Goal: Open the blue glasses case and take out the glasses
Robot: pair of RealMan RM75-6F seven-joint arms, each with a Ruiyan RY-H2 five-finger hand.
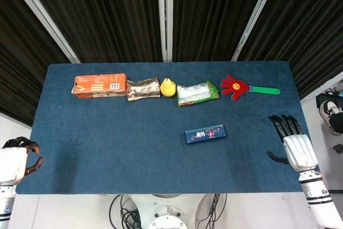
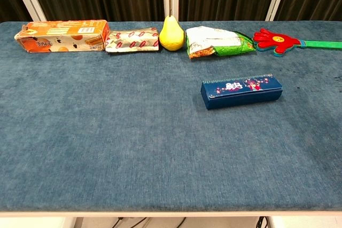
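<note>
The blue glasses case (image 1: 204,133) (image 2: 241,90) lies closed and flat on the blue table, right of centre, its printed lid facing up. My right hand (image 1: 292,143) hovers over the table's right edge, well to the right of the case, fingers stretched forward and apart, holding nothing. My left hand (image 1: 19,159) sits off the table's near left corner, fingers curled loosely, empty. Neither hand appears in the chest view. No glasses are visible.
A row runs along the far side: an orange box (image 1: 100,86), a red-and-white snack pack (image 1: 143,88), a yellow pear (image 1: 168,87), a green-and-white snack bag (image 1: 197,93) and a red hand clapper with a green handle (image 1: 244,87). The table's blue cloth (image 1: 118,143) spans the whole top.
</note>
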